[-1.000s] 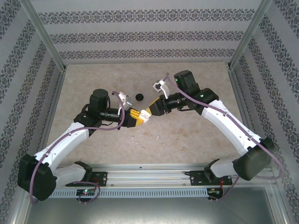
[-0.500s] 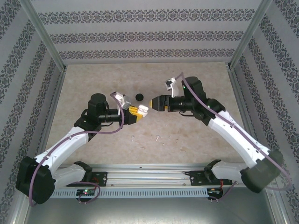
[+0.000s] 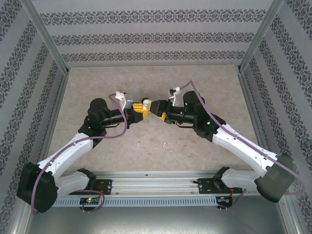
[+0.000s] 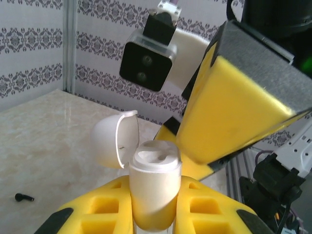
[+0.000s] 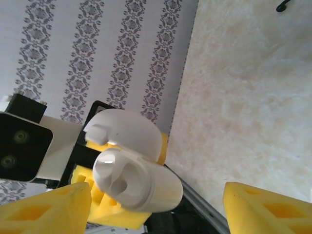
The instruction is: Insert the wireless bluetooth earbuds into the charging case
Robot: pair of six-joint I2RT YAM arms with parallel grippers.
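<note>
**Charging case held open above the tabletop, earbuds lying below**

The pale marbled tabletop (image 3: 97,83) sat inside walls (image 3: 156,34) papered in patterned stripes. Both arms reached inward and met over its middle. The right claw (image 3: 156,108) stood open: in its wrist view its two yellow fingers (image 5: 265,209) were spread wide on either side of the case without touching it. The left claw (image 3: 140,109) was closed on the charging case (image 4: 153,192), gripping the white body upright between its yellow fingers (image 4: 204,214). The lid (image 4: 108,141) was hinged back and the two sockets in the top were exposed. One right finger hung just beside the case in the left wrist view. The two white earbuds (image 3: 139,144) lay on the tabletop, apart from each other, between the claws and the arm bases. A small black object (image 4: 23,197) rested on the tabletop, well apart from the case.
</note>
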